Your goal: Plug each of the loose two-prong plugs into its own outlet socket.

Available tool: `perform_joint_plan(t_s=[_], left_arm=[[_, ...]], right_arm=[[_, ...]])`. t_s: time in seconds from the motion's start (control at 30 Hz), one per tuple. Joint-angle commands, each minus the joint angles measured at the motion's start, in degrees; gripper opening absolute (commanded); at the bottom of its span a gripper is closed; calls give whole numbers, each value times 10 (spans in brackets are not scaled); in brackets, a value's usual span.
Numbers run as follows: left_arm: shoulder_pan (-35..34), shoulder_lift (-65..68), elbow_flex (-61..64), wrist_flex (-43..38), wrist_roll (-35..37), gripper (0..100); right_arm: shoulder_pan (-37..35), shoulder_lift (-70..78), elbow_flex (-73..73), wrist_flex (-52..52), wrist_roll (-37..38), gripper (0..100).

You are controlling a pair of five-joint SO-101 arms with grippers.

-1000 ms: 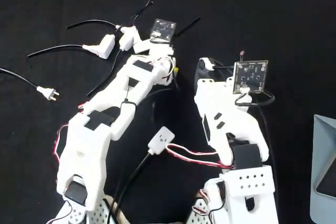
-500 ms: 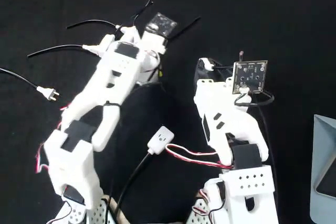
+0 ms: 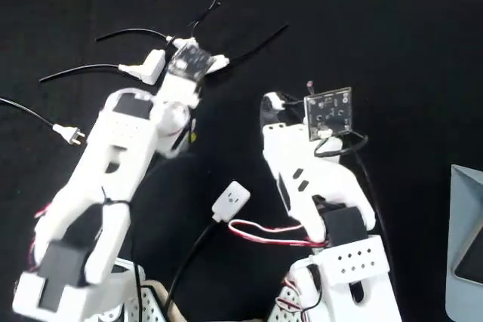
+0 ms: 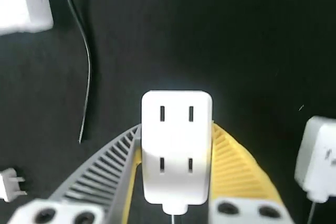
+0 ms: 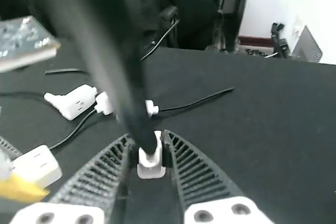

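Note:
My left gripper [image 4: 176, 125] is shut on a white outlet block [image 4: 176, 150] with two pairs of slots, clamped between its grey and yellow fingers above the black cloth. The same block [image 5: 35, 164] appears near the right wrist view's corner. My right gripper [image 5: 148, 140] is shut on a small white plug [image 5: 151, 169] whose thick black cord runs up toward the camera. In the high view the right gripper [image 3: 273, 107] sits mid-table. A loose two-prong plug [image 3: 69, 135] lies at the far left, also seen as a plug [image 4: 10, 184] in the left wrist view.
A white outlet [image 3: 232, 198] on a black cord lies between the arms. Another outlet [image 3: 151, 65] with thin black cords sits at the back left. A grey box [image 3: 464, 246] stands at the right edge. Red and white wires [image 3: 264, 231] trail near the right arm's base.
The left arm has swung left and drawn back from the table's middle, with its wrist now at the back left. The right arm has shifted slightly left.

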Motion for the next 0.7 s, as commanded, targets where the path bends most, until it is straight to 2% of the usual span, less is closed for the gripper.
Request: perform_joint_plan(t_s=[0.0, 0.2, 0.33, 0.57, 0.67], left_arm=[[-22, -58, 107, -49, -47, 111], [-27, -64, 204, -97, -59, 230], [-54, -65, 193, -95, -62, 239], [-121, -71, 90, 22, -58, 237], [-157, -109, 87, 35, -39, 235]], right_arm=[[-18, -2, -8, 8, 4, 11], [-28, -2, -6, 9, 4, 11], [-28, 1, -7, 9, 5, 12], [-52, 133, -51, 10, 39, 12], [-77, 208, -81, 10, 59, 12]])
